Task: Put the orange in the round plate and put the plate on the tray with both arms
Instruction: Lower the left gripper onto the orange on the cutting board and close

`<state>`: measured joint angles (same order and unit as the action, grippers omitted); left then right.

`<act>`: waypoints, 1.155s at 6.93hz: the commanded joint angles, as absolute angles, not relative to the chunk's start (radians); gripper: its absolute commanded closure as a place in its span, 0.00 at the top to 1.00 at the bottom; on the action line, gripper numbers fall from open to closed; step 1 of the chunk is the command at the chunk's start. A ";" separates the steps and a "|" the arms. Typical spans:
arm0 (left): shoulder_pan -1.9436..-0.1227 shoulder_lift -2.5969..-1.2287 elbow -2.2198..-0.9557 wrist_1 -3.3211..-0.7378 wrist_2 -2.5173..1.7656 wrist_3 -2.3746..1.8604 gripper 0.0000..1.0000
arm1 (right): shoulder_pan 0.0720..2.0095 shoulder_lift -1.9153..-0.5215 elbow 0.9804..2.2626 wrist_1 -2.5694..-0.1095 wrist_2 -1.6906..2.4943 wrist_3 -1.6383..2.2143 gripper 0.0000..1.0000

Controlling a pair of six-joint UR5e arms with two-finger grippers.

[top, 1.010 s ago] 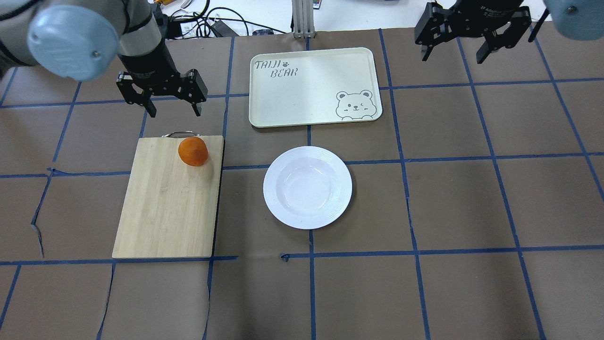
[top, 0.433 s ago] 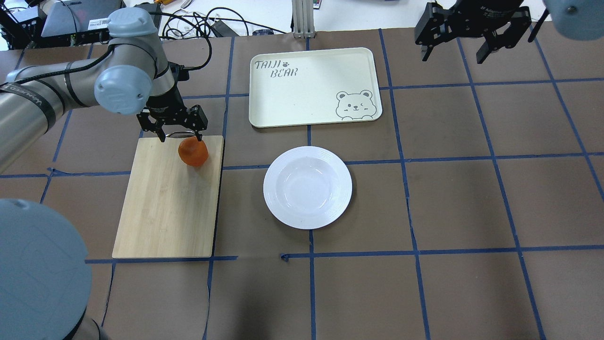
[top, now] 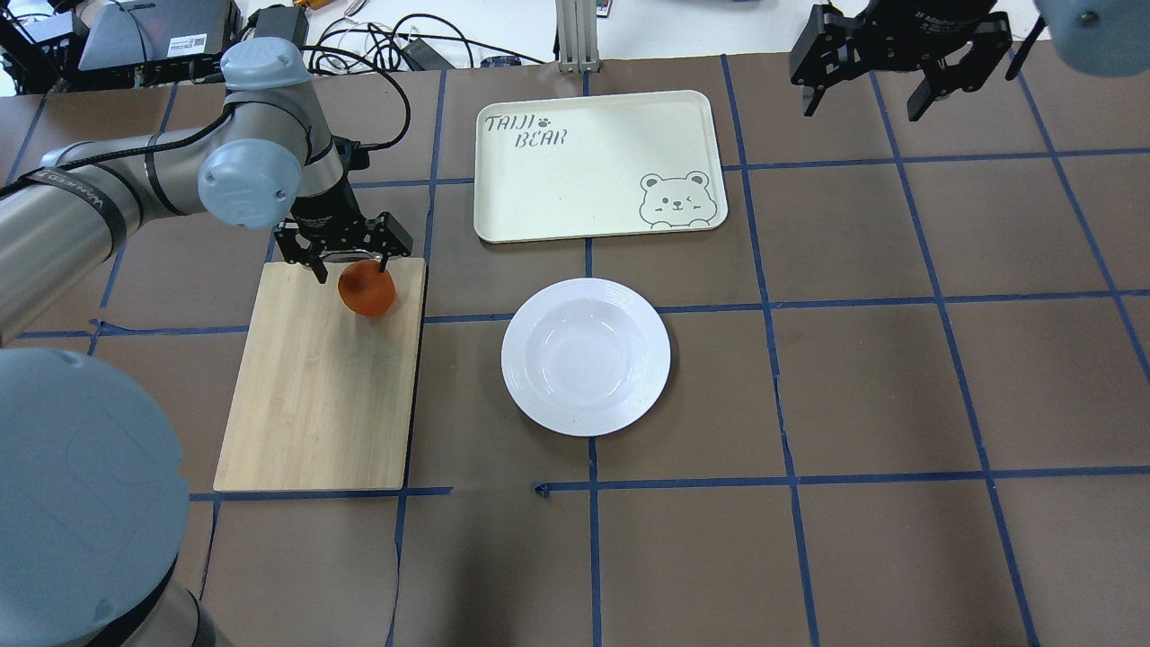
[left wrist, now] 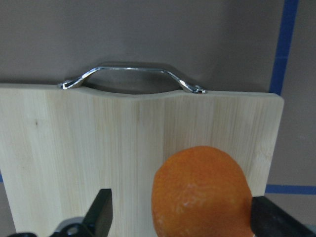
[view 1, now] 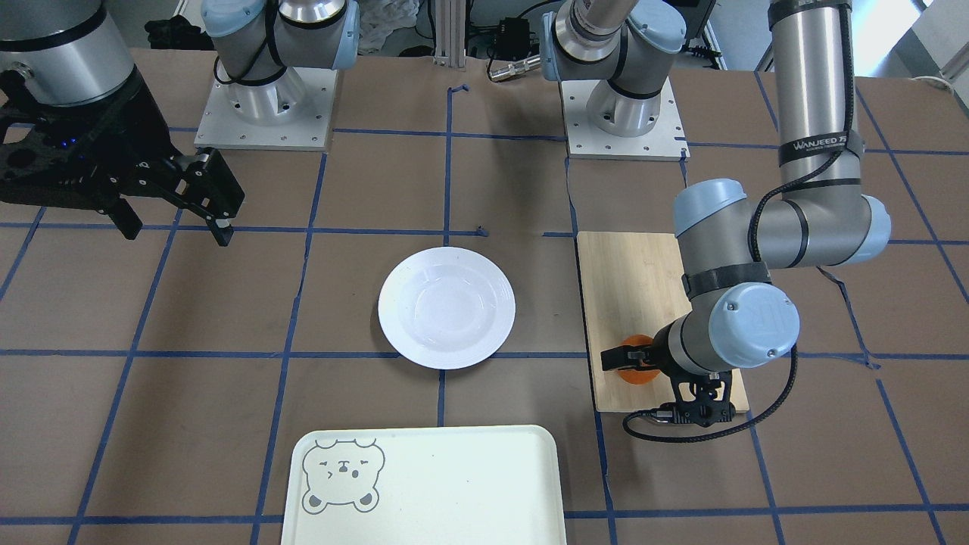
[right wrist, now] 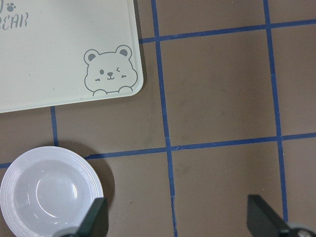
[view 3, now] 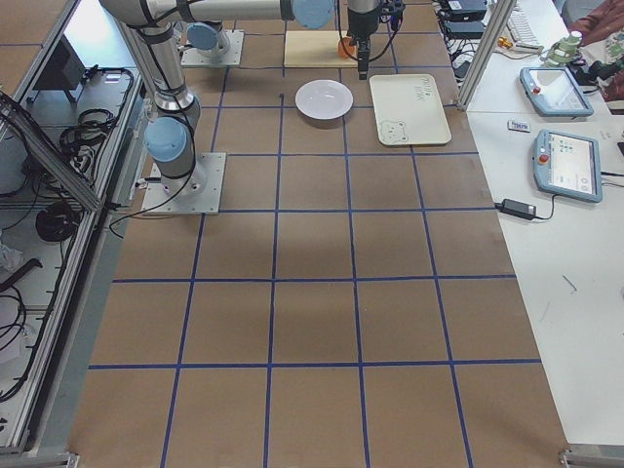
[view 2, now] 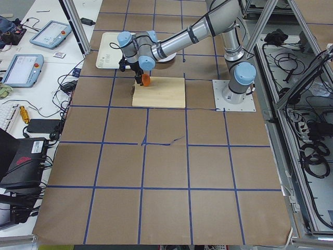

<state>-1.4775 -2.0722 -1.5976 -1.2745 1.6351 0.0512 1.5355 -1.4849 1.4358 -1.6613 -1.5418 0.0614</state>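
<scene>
1. The worktop (top: 898,359) is covered in brown paper crossed by blue tape lines.
2. The left arm (top: 81,198) reaches across to the far end of the cutting board. The right arm (view 1: 53,45) hangs high over the worktop's far right part, away from all the things.
3. The tray (top: 584,180) lies flat at the far middle of the worktop, with its bear face in the corner nearest the plate.
4. The bamboo cutting board (top: 314,395) lies on the robot's left side. Its metal handle (left wrist: 131,74) is at the far edge.
5. The round plate (top: 526,359) sits upright on the worktop between the board and the right side, just on the robot's side of the tray. It touches neither.
6. The left gripper (top: 352,270) points down over the board's far end, next to the handle. The right gripper (top: 862,106) is spread wide and holds nothing, with bare worktop below it.
7. The orange (top: 367,288) rests on the board near its far right corner, apart from the plate.
8. In the left wrist view, the left fingers (left wrist: 101,215) are spread with the orange (left wrist: 200,192) between them. It is off-centre, with bare board between it and one finger. It lies close against the other finger; I cannot tell whether they touch. The fingers are not pinching it.
</scene>
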 commanded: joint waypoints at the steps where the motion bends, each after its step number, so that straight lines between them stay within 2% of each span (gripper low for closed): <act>1: -1.483 -2.074 -1.601 -1.275 1.564 0.042 0.94 | 1.536 -1.485 1.436 -1.661 -1.543 0.063 1.00; 4: -1.485 -2.074 -1.654 -1.232 1.569 0.043 0.94 | 1.536 -1.485 1.436 -1.661 -1.542 0.063 1.00; 5: -1.485 -2.075 -1.652 -1.232 1.572 0.051 0.75 | 1.536 -1.485 1.436 -1.661 -1.543 0.063 1.00; 6: -1.485 -2.074 -1.648 -1.233 1.574 0.052 0.22 | 1.536 -1.485 1.436 -1.661 -1.542 0.063 1.00; 7: -1.485 -2.063 -1.646 -1.232 1.575 0.052 0.00 | 1.536 -1.485 1.436 -1.661 -1.543 0.063 1.00; 8: -1.500 -2.031 -1.646 -1.238 1.574 0.048 0.00 | 1.536 -1.483 1.436 -1.661 -1.542 0.063 1.00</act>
